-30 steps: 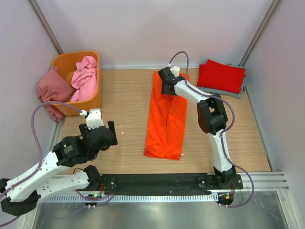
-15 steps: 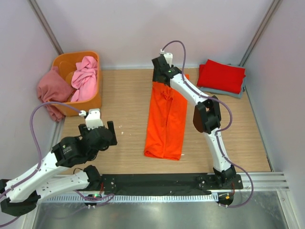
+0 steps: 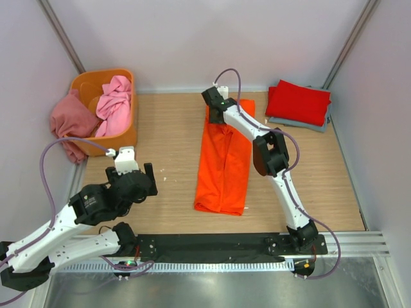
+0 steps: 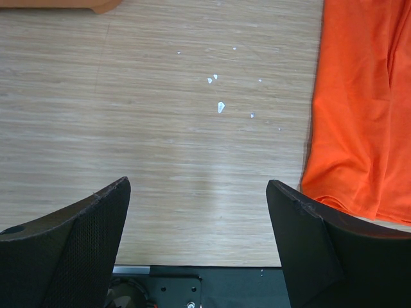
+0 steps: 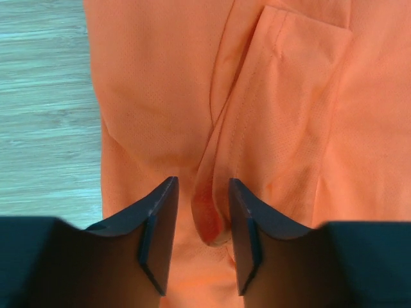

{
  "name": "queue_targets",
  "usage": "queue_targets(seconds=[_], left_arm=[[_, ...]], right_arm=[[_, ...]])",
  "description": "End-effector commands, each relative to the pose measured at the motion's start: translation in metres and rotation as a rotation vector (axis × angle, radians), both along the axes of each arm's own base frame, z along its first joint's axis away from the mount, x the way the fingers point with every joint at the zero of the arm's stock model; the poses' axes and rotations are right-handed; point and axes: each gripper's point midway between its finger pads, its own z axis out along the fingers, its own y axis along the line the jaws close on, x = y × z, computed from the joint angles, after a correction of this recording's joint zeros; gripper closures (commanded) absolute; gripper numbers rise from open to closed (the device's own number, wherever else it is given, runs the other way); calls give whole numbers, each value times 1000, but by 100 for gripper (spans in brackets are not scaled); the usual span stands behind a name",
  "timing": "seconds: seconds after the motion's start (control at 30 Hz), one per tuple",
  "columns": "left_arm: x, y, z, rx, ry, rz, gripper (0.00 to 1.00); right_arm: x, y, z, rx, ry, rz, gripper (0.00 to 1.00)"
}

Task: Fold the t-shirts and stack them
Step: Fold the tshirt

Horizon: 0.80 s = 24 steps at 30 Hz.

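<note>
Orange t-shirt [image 3: 225,160] lies as a long narrow strip mid-table, near to far. Lengthwise folds look done, so its far end prob. gets lifted over next. Right gripper [image 5: 202,186] sits at that far end, jaws narrow, straddling a cloth ridge, w/ no firm pinch evident. Left gripper [image 4: 199,185] hangs wide and empty over the table [image 3: 167,141], near-left of the shirt.

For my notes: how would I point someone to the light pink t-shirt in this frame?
Go to the far left corner of the wooden table, where the orange plastic tub stands. The light pink t-shirt lies crumpled inside it, toward its right wall. It is paler and brighter than the dusty rose t-shirt, which hangs over the tub's left side.
</note>
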Motion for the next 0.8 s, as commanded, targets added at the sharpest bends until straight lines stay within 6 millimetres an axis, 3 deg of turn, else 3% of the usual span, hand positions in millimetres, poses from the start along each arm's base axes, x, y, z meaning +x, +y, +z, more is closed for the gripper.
queue_targets(seconds=[0.0, 0.1, 0.17, 0.27, 0.43, 0.53, 0.63, 0.77], left_arm=[[5, 0, 6, -19, -36, 18, 13], [5, 0, 6, -16, -36, 17, 13], [5, 0, 6, -17, -36, 17, 13], [5, 1, 6, -16, -38, 19, 13], [5, 1, 6, -19, -38, 19, 13], [5, 1, 6, -17, -38, 20, 13], [5, 0, 6, -17, -36, 20, 13], [5, 1, 5, -15, -35, 20, 14]], right_arm=[[5, -2, 17, -10, -42, -8, 58], [5, -5, 20, -22, -48, -17, 76], [5, -9, 19, -30, -48, -22, 82], [3, -14, 20, -28, -42, -32, 98], [-2, -25, 29, -33, -48, -44, 99], [-5, -39, 49, -42, -81, -75, 99], [-11, -61, 67, -42, -118, -121, 99], [-27, -94, 74, -20, -124, -206, 99]])
